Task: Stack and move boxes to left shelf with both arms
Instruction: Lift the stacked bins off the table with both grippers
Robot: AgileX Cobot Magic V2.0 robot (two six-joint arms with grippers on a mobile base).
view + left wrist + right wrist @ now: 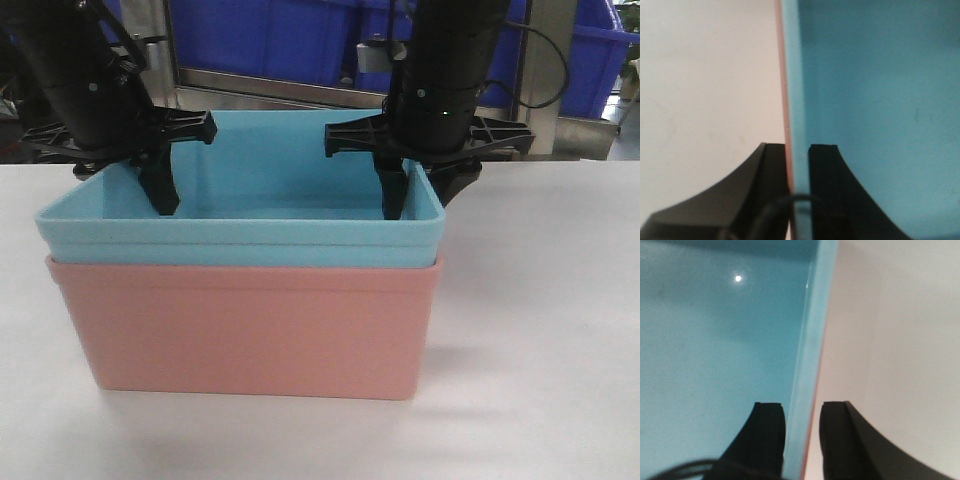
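Shows a light blue bin (300,215) nested inside a salmon pink bin (250,330), with the blue rim just above the pink rim, both upright on the white worktop (540,330) around the middle of the front view. Shows the left claw (799,150) astride the left end wall of the stack, with one black finger down inside the light blue bin and the other outside, mostly hidden behind the stack in the front view. From the left wrist, finds both fingers tight against that wall, the outer on the thin pink edge and the inner on the blue face: clamped on the doubled wall. Shows the right claw (802,407) astride the right end wall in the same way, with the inner finger inside the light blue bin and the outer beside the pink wall, above bare worktop. From the right wrist, catches a sliver of white between the outer finger and the pink edge, so cannot tell whether gripping or only close. Beyond the worktop, picks out dark blue bins (270,40) above a steel bar (280,88)
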